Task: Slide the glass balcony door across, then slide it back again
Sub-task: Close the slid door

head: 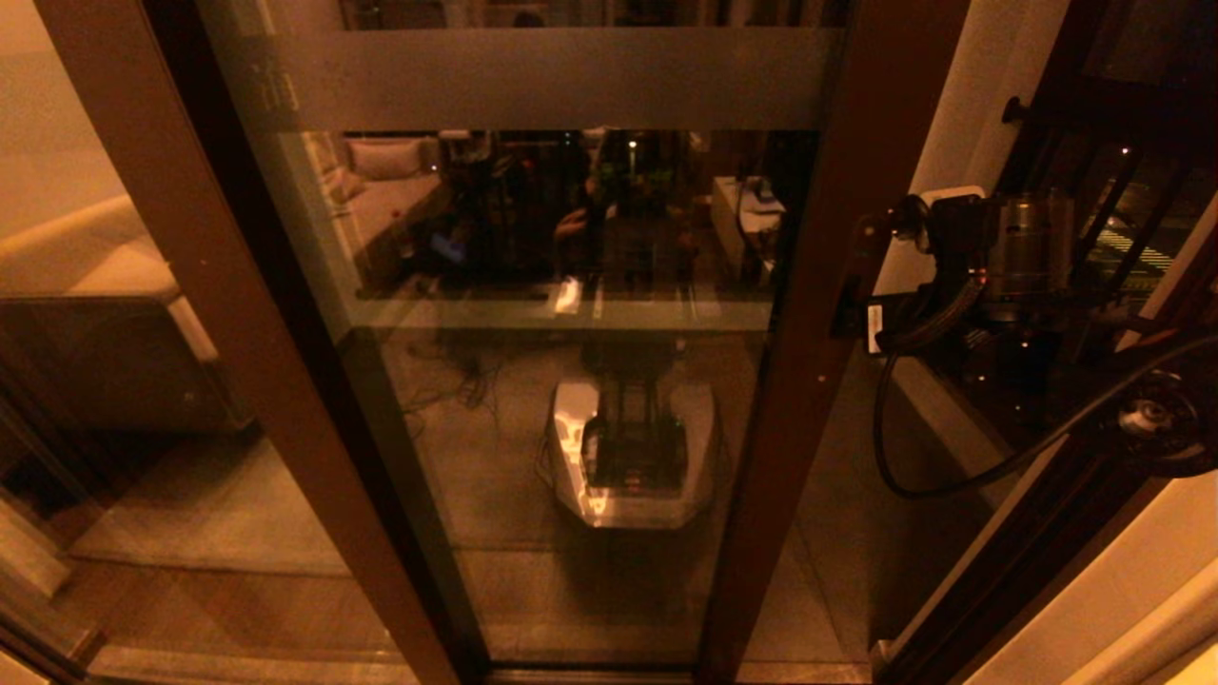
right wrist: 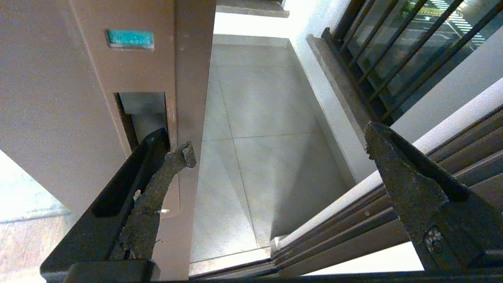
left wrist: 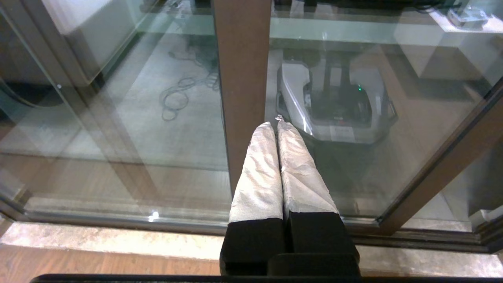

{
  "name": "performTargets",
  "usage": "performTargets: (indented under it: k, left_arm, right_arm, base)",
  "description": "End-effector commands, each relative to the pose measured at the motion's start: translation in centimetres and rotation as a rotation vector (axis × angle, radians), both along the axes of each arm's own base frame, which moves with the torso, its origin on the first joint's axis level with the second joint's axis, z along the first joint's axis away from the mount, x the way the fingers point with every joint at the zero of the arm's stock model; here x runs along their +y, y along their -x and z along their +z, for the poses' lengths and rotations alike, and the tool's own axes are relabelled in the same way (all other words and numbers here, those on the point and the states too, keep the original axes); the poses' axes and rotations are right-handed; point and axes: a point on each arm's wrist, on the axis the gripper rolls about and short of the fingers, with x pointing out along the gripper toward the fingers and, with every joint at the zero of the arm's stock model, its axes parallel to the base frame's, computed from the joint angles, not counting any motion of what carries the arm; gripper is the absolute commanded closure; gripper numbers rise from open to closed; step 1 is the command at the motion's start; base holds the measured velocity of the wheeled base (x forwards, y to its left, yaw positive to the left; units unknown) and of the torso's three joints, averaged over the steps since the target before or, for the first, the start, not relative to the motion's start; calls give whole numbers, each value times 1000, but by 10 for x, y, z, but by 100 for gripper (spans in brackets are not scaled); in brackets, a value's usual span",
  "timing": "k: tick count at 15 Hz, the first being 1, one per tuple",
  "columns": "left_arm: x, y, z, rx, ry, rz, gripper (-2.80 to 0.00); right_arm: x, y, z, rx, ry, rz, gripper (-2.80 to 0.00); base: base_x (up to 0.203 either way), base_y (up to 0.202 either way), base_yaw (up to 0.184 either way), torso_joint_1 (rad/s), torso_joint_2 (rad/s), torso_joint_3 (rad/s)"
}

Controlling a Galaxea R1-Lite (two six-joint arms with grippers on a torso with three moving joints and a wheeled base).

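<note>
The glass balcony door [head: 571, 400] fills the middle of the head view, its frosted band [head: 552, 76] across the top. Its brown right stile [head: 809, 333] stands clear of the jamb, leaving a gap onto the balcony. My right gripper [head: 852, 276] is open at that stile. In the right wrist view [right wrist: 279, 140] one fingertip [right wrist: 173, 161] rests at the recessed handle [right wrist: 143, 114], while the other finger [right wrist: 393, 165] hangs free over the gap. My left gripper [left wrist: 275, 124] is shut on nothing, its white-wrapped fingers pointing at the glass beside a brown upright [left wrist: 241, 78].
Through the gap lie the tiled balcony floor [right wrist: 267, 118], a dark railing [right wrist: 377, 51] and the floor track [right wrist: 353, 228]. Another brown-framed glass panel [head: 190, 476] stands on the left. My own base is mirrored in the glass [head: 628, 457].
</note>
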Motion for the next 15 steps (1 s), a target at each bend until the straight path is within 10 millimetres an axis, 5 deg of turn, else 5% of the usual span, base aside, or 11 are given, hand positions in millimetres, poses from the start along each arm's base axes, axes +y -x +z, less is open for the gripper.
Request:
performTargets:
  k: [1,15]
  left_arm:
    - [0,0,0,1,0,-1,0]
    - [0,0,0,1,0,0,0]
  right_arm:
    - [-3,0,0,2,4,-17,-280]
    - [-24,-3,6,-16,2,-72,-280]
  base:
    - [0,0,0,0,0,0]
    - [0,0,0,0,0,0]
